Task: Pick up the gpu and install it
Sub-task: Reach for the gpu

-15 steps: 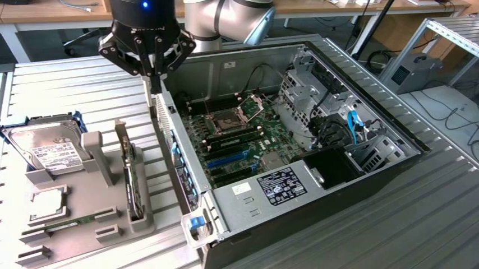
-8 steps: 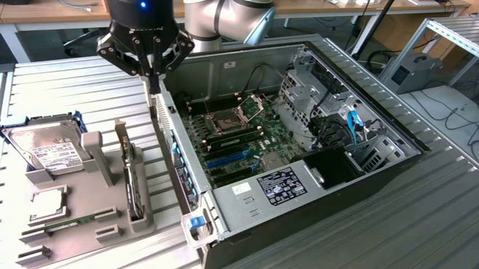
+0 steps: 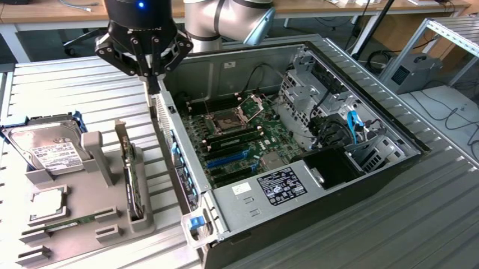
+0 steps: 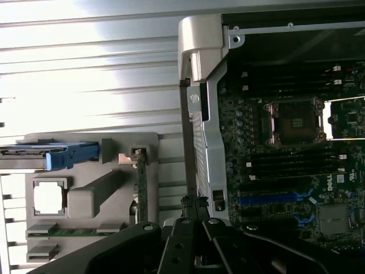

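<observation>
Though the arm (image 3: 224, 22) hangs right over the case wall, the gripper (image 3: 155, 89) has its fingers (image 3: 152, 78) pressed together with nothing between them. From the exterior view I can see the gpu (image 3: 132, 182) standing on its long edge in a slot of the grey holder (image 3: 93, 151). It sits just beside the open computer case (image 3: 299, 190), on the exterior view's left, apart from the gripper. A hard drive (image 3: 46, 150) sits in the same holder. The wrist view looks down past the gripper (image 4: 193, 202) and gives the gpu (image 4: 141, 191) edge-on as a thin strip, plus the bare processor socket (image 4: 296, 121) on the motherboard (image 4: 285, 171). Everything rests on a ribbed metal table (image 3: 75, 84); wooden desks (image 3: 45, 11) and loose cables (image 3: 449, 112) lie beyond.
</observation>
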Motion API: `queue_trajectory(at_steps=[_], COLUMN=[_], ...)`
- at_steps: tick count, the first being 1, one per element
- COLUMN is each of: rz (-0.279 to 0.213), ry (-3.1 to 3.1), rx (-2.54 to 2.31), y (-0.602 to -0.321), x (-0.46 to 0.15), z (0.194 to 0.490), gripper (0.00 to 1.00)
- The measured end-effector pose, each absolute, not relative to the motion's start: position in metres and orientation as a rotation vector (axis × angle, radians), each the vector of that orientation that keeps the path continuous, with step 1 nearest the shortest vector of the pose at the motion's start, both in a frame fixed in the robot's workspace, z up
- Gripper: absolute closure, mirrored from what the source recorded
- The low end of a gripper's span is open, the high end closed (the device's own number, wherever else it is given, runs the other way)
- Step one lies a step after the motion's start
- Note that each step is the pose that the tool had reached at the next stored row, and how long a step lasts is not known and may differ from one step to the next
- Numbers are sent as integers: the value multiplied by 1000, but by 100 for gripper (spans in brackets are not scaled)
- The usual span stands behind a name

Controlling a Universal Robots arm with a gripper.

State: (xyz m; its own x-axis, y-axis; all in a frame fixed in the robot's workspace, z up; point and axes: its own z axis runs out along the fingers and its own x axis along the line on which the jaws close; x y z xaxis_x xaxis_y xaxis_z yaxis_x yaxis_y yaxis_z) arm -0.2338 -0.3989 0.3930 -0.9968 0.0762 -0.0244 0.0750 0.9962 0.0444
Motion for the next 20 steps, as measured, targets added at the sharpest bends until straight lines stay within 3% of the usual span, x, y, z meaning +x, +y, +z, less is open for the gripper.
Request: queue_trajectory(at_steps=[20], rz=[68], ry=[3112], rx=[118], y=[-399], x=[-239], z=[393], gripper=[89])
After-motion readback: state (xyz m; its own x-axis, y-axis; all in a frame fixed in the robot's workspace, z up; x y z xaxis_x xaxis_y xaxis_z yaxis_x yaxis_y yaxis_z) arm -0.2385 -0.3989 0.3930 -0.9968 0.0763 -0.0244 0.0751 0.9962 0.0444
